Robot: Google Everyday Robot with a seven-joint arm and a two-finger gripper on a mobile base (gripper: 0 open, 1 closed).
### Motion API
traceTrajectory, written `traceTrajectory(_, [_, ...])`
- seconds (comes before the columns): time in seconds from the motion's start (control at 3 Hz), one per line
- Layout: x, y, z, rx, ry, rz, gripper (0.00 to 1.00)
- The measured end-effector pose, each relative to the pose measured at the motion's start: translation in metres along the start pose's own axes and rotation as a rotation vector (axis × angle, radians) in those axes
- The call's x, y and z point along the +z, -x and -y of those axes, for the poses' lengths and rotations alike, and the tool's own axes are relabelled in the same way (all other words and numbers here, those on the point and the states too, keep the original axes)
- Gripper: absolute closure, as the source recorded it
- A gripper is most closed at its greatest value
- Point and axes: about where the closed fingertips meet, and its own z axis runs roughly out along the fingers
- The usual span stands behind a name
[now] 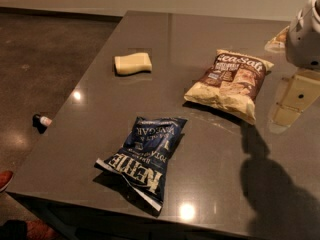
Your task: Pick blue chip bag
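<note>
The blue chip bag (145,154) lies flat near the front edge of the tabletop (80,134), well apart from the end effector (306,34) at upper right, which is open.

Arm housing (305,31), top right edge of view: white, rounded, smooth shell, cut off by the frame. Small dark spot near its lower rim. Shaded grey on the underside.
Gripper (294,101), right edge, just below the housing: cream-yellow, flat, blocky plates with paler edges. One dark round hole or screw in the upper plate.
</note>
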Motion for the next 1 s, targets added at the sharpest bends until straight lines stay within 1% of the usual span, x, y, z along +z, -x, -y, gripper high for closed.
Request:
traceTrajectory(0.33, [0.0, 0.0, 0.0, 0.0, 0.0, 0.0, 0.0])
traceTrajectory(0.67, [-0.001, 0.021, -0.004, -0.067, 0.003, 0.031, 0.0])
traceTrajectory(1.0, [0.004, 0.062, -0.017, -0.18, 0.028, 0.078, 0.0])
